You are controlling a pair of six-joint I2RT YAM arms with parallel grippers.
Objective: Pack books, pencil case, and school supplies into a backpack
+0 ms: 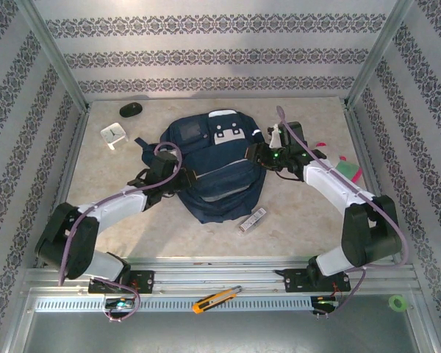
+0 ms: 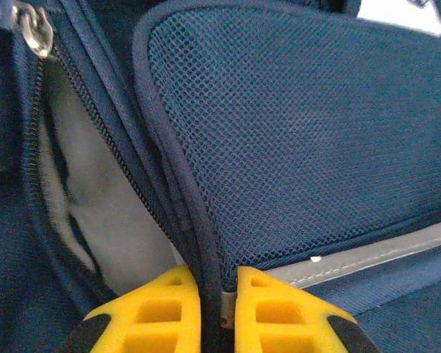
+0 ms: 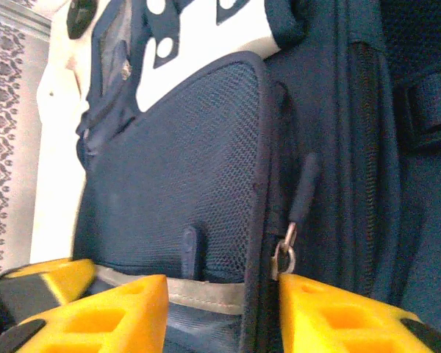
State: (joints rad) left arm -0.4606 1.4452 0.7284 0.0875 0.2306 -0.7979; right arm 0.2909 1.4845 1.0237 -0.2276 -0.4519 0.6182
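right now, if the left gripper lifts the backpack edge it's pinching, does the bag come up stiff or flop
Probably flops: the backpack is soft fabric lying slumped, so only the piped edge pinched in the left gripper should rise first. The mesh pocket looks thin and would likely stretch. Woven fabric seems unlikely to slip.

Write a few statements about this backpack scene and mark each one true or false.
1. The left end effector is pinched shut on a piped seam of the backpack. True.
2. The silver bar is inside the backpack. False: it lies on the table, beside the backpack's near edge.
3. The black mouse lies on the table near its far left corner. True.
4. The white clock sits on top of the backpack. False: it is on the table, left of the backpack.
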